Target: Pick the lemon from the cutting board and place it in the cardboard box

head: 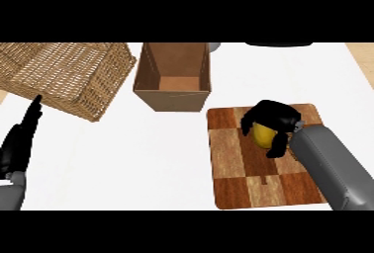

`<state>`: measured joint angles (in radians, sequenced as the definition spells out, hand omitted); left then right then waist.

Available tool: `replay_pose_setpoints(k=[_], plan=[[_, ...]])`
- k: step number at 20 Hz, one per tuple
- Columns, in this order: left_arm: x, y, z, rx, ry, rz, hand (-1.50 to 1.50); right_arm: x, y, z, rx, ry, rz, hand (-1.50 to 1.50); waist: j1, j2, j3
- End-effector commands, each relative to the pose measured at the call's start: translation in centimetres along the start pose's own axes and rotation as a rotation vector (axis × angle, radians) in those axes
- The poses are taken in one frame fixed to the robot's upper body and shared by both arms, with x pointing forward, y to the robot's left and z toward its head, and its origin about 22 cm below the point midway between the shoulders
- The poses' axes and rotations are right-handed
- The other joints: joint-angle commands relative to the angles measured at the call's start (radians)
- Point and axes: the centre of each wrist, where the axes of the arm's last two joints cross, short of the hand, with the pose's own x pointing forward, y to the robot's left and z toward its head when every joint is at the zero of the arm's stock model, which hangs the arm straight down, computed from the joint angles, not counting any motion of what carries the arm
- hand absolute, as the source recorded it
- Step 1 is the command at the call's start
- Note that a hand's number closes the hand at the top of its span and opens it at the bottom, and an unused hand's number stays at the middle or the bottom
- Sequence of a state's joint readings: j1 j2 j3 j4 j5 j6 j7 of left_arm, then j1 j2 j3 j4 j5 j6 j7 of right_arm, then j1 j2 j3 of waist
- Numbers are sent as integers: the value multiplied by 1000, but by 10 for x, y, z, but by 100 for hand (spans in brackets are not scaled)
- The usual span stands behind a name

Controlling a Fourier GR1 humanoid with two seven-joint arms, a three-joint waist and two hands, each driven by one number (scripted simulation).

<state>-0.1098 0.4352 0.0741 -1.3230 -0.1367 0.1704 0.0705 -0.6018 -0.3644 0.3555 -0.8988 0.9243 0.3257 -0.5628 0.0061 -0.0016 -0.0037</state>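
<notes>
- The right hand [272,117] is curled round the lemon [262,135], fingers and thumb closed on it, over the far part of the board [241,173].
- The box [174,101] stands open-topped on the table [131,158], just beyond the board's far left corner.
- A basket [62,74] lies left of the box.
- The left hand [20,141] rests at the left edge, fingers straight.

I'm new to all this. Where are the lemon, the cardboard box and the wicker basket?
lemon [262,134], head view, on the yellow skin that shows.
cardboard box [171,101], head view, on its near outer wall.
wicker basket [62,74], head view, on its woven surface.
</notes>
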Motion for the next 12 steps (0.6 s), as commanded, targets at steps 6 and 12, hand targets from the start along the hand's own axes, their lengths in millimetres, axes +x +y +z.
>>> replay_pose_setpoints(k=[6, 12], plan=[[1, -6, 0, -7, 13, 10, 0, 10, -8, -19, -260, 199, 16, 150, -18, -1, 3], [-26, 21, 14, 79, 94, -18, 0, -16, 53, 13, -396, 865, -270, 150, -139, -51, -6]])
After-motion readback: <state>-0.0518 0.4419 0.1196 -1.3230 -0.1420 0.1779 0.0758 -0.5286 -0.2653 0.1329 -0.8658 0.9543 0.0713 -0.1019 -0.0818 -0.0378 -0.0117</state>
